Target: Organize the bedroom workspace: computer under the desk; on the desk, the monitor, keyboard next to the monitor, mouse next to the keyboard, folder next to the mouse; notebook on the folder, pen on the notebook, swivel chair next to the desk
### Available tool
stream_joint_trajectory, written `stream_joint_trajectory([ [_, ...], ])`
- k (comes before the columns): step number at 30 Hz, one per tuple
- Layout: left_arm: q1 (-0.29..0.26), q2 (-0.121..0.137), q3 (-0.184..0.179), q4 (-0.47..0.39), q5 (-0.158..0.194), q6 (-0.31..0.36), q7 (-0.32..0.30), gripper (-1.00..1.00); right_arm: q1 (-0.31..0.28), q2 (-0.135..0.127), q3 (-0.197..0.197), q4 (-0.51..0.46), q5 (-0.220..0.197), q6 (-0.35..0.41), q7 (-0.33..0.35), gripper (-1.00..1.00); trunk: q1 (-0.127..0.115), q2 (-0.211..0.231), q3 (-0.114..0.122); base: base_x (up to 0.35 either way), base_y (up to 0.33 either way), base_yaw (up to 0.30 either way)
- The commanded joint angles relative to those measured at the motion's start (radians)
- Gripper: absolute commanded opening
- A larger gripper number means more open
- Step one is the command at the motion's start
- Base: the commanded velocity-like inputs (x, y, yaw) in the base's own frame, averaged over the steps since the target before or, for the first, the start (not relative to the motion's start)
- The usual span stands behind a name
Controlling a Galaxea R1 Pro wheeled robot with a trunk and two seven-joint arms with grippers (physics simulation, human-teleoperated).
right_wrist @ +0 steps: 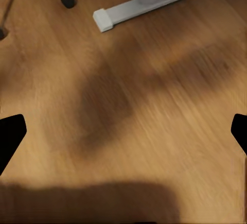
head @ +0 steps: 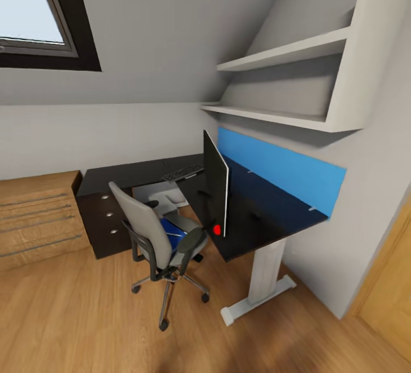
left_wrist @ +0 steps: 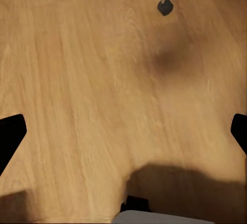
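The black L-shaped desk with its blue back panel stands in the corner. The monitor stands on it, seen nearly edge-on, with a red dot low on its corner. Further back on the desktop lies the keyboard. The grey swivel chair stands at the desk's inner corner, and the blue folder lies on its seat. A light-grey box, apparently the computer, sits under the desk. Mouse, notebook and pen are too small or hidden to tell. My left gripper and right gripper hang open over the wooden floor.
A wooden chest of drawers and a black drawer unit stand left of the desk. White shelves hang above it. The desk's white foot and chair casters lie ahead on the floor. A wooden door is at right.
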Motion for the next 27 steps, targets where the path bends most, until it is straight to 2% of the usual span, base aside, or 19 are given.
stream_joint_trajectory([
  [1,0.0,0.0,0.002,-0.001,0.002,-0.002,-0.001,1.0,-0.001,0.0,0.001,0.001,0.0,-0.002,-0.003,1.0,0.0,-0.001,-0.001,-0.084,-0.214,0.287],
  [14,0.0,0.001,0.003,-0.001,0.004,-0.002,-0.001,1.0,-0.001,-0.002,0.004,0.001,0.004,-0.003,-0.002,1.0,0.0,-0.001,-0.001,-0.006,-0.021,0.287],
  [23,0.0,0.0,0.003,-0.001,0.004,-0.001,0.0,1.0,-0.001,-0.003,0.005,0.001,0.006,-0.004,-0.002,1.0,0.0,-0.001,-0.001,0.0,-0.168,0.287],
  [27,0.0,0.0,0.003,-0.001,0.004,-0.002,0.0,1.0,-0.001,-0.003,0.007,0.001,0.035,-0.004,-0.002,1.0,0.0,-0.001,-0.001,0.0,-0.039,0.287],
])
